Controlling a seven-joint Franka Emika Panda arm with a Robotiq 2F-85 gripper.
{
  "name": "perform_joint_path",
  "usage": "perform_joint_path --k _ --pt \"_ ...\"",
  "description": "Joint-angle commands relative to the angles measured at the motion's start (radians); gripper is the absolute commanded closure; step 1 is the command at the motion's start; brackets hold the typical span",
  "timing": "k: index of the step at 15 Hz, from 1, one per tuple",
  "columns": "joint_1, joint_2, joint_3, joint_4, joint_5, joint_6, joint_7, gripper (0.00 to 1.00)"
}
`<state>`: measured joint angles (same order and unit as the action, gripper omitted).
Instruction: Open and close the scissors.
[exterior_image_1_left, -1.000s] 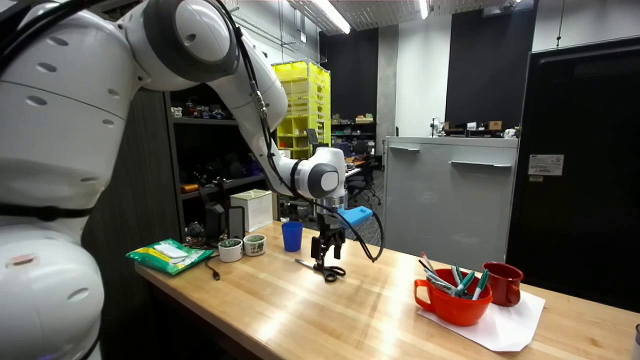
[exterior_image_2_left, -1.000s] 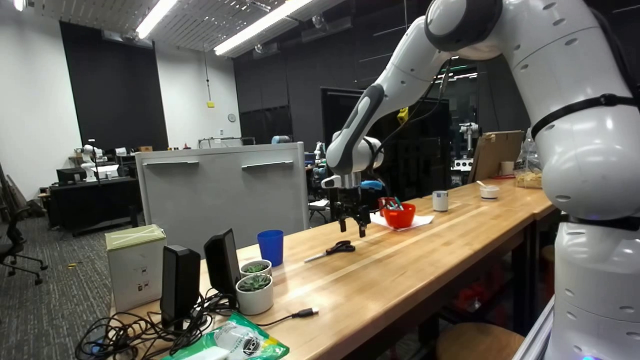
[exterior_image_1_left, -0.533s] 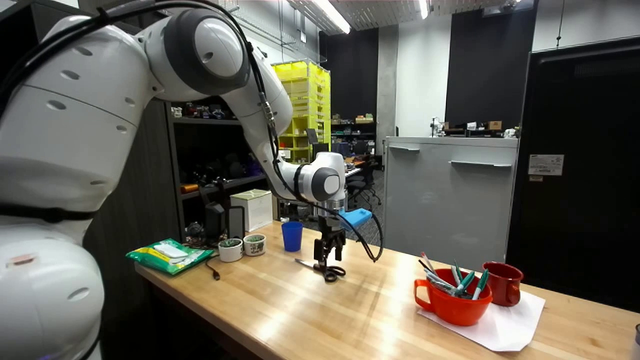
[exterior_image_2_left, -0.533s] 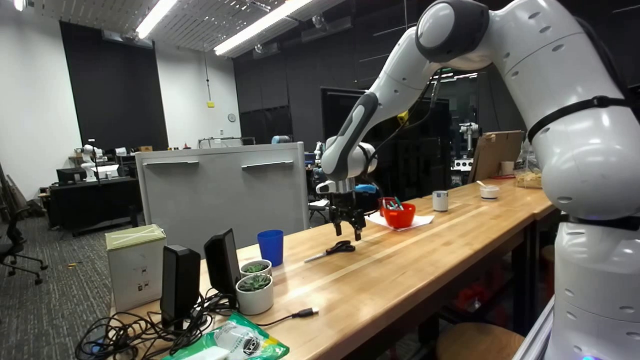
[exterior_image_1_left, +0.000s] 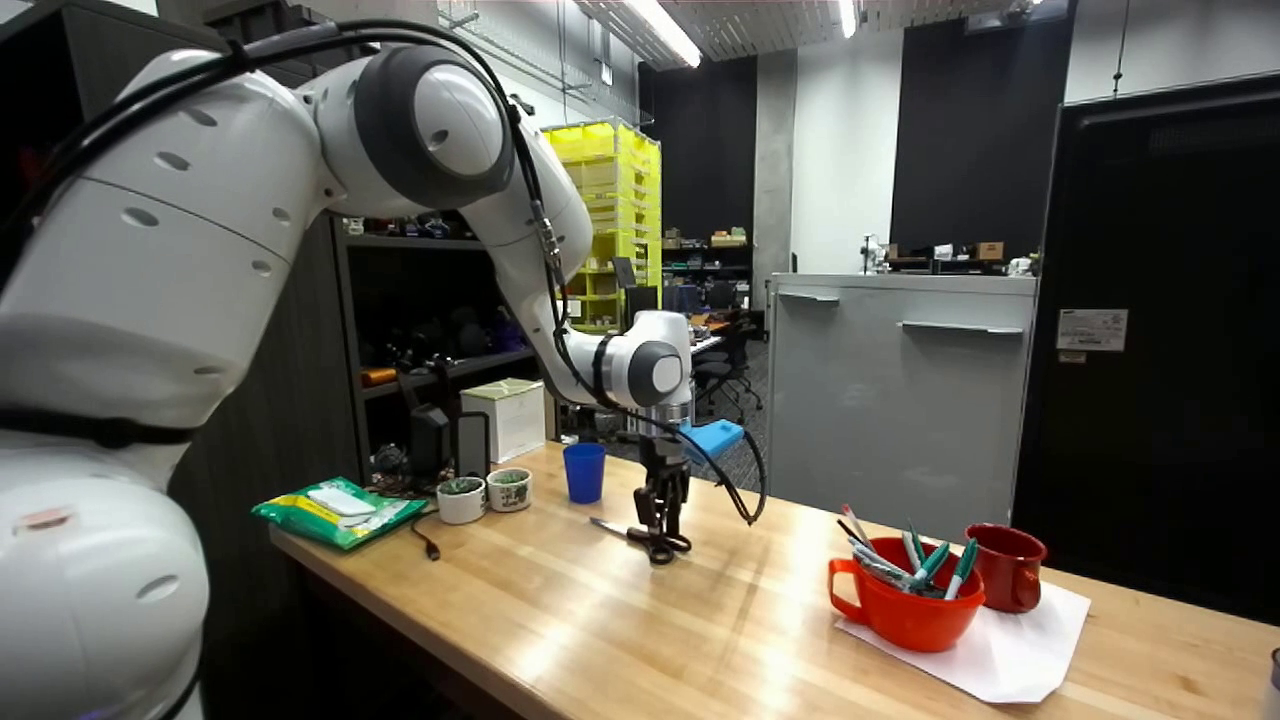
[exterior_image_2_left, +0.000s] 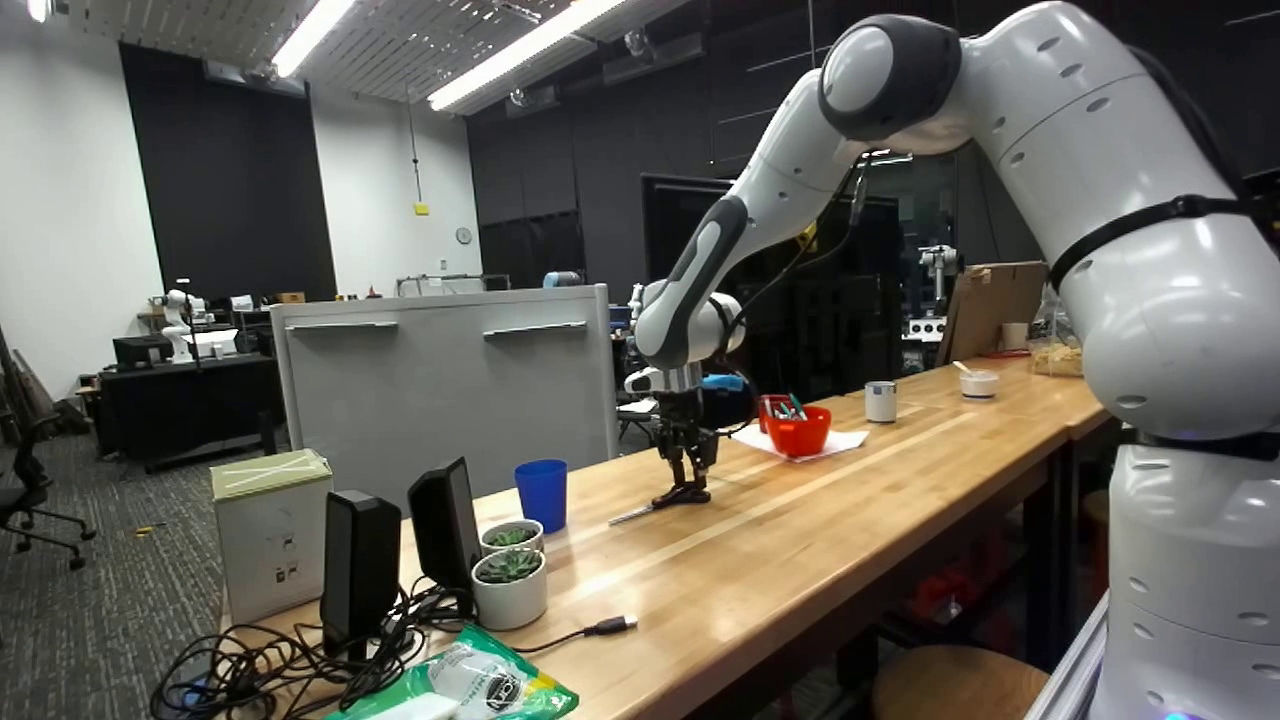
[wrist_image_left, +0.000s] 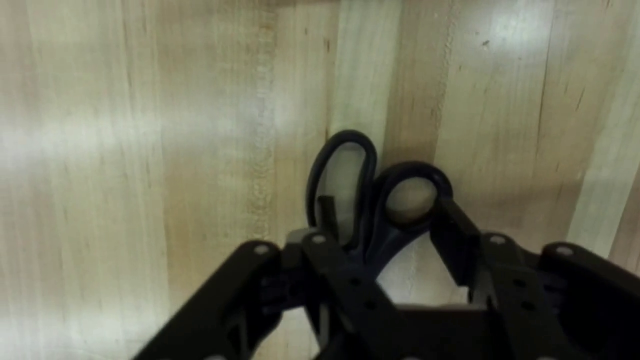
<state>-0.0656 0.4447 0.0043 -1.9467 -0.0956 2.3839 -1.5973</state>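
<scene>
Above the surface (exterior_image_1_left: 620, 630), between its long edges, the pincer (wrist_image_left: 384, 204) is hanging parted, empty, at the scissors (wrist_image_left: 372, 215); opening is probably requiring a fingertip inside each loop.

no text legible, white rectangular label (exterior_image_1_left: 1092, 330) on tall black panel (exterior_image_1_left: 1150, 470) too small to read, green-and-yellow plastic packet (exterior_image_2_left: 485, 674) with illegible print
</scene>
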Motion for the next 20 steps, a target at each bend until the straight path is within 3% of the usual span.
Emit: perform_joint_path --k 1,2,4,7,18,19,20 --pt "-0.005 0.007 0.009 0.023 -0.029 -0.022 0.027 0.64" --pt "-0.006 0.006 0.008 0.022 -0.032 -0.022 0.028 0.68" --pt "-0.009 0.008 0.008 0.025 -0.033 -0.025 0.026 0.58" --pt "-0.011 0.021 0.01 0.033 -0.034 -0.03 0.025 0.57" --pt "-0.013 0.09 0.018 0.098 -0.03 -0.064 0.017 0.61" --pt "-0.014 0.093 0.02 0.103 -0.028 -0.072 0.016 0.62" --pt "-0.014 0.095 0.02 0.108 -0.028 -0.077 0.016 0.75"
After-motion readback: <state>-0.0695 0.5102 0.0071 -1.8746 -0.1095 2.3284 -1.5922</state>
